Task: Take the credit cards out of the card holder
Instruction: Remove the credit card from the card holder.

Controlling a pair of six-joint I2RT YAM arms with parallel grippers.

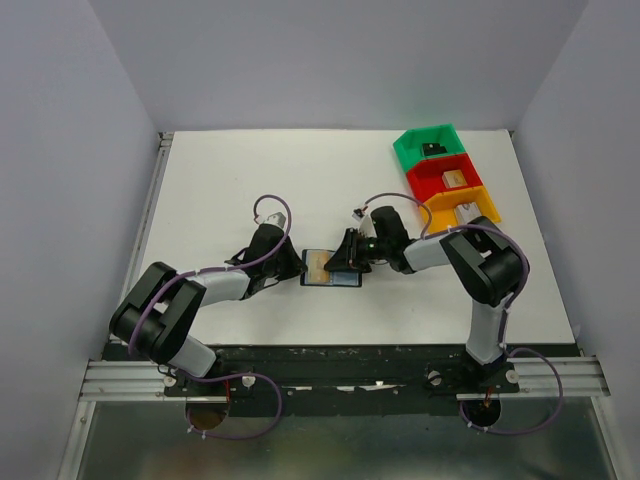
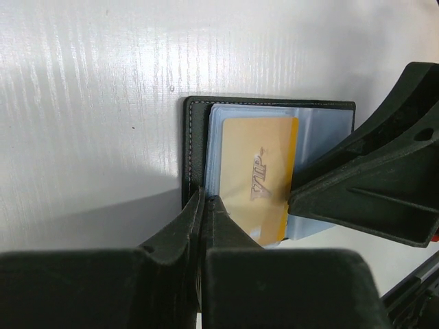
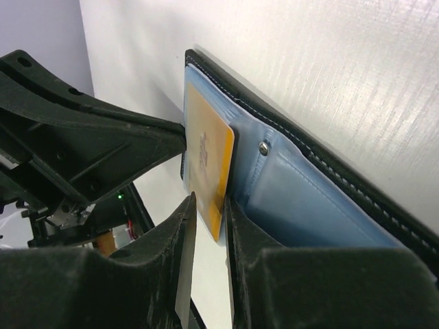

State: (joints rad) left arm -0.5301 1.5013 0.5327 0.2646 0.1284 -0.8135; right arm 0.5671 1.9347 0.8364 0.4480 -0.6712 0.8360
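The card holder (image 1: pixel 345 280) lies open on the table between both arms, its blue-grey pockets (image 3: pixel 309 199) facing up inside the black cover (image 2: pixel 195 137). A gold-orange credit card (image 2: pixel 257 171) sticks partway out of a pocket. My left gripper (image 2: pixel 204 199) is shut on the holder's near left edge (image 1: pixel 297 268). My right gripper (image 3: pixel 209 205) straddles the free edge of the gold card (image 3: pixel 209 157). The card rests against one finger, and a gap shows between it and the other. Other credit cards are hidden.
Green (image 1: pixel 433 150), red (image 1: pixel 450 178) and orange (image 1: pixel 465 205) bins stand in a row at the back right, each with small items inside. White table (image 1: pixel 250 180) stretches behind the holder. Grey walls enclose the sides and back.
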